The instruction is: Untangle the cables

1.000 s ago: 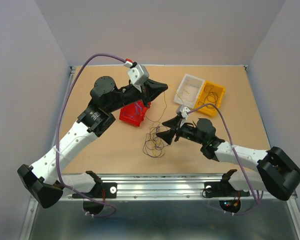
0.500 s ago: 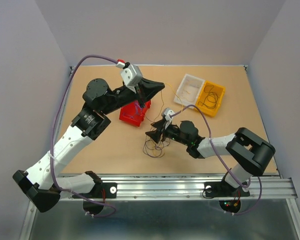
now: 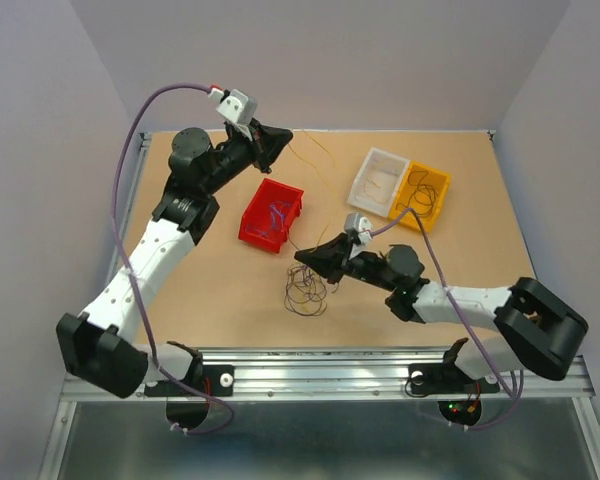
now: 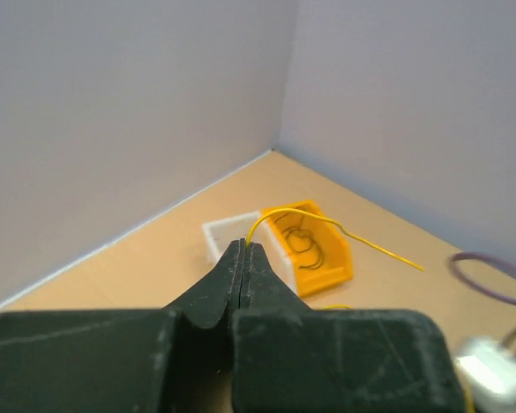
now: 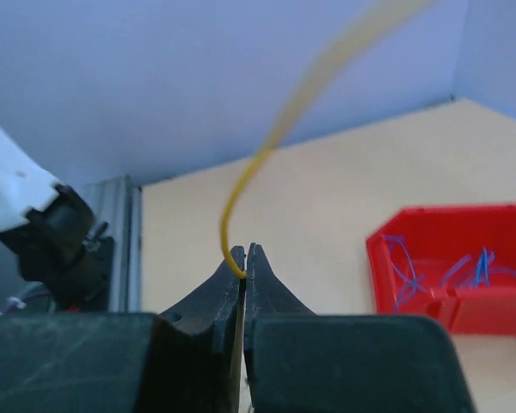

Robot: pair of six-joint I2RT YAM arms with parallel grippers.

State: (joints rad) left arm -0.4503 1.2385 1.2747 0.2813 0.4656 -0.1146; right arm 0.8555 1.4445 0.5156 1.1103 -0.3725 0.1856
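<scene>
Two grips matter here: the left gripper (image 4: 243, 250) and the right gripper (image 5: 243, 259) are each clamped shut on a yellow wire (image 5: 267, 146), so ease them apart slowly, leaving the cables (image 3: 305, 290) clumped just beside the right gripper undisturbed.

The cables (image 3: 305, 290) in front; lone bin (image 3: 263, 238) behind, paired bins (image 3: 405, 178) right.

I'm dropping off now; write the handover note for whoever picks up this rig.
Left pincer: shut on a yellow wire, raised over the table's back half.
Right pincer: shut on a yellow strand by the clump; whether it is the same wire, cannot tell.
Done: blue wires in red bin, tan wire in white bin, dark wires in yellow bin.
Left: clump on the table, tangled.
</scene>
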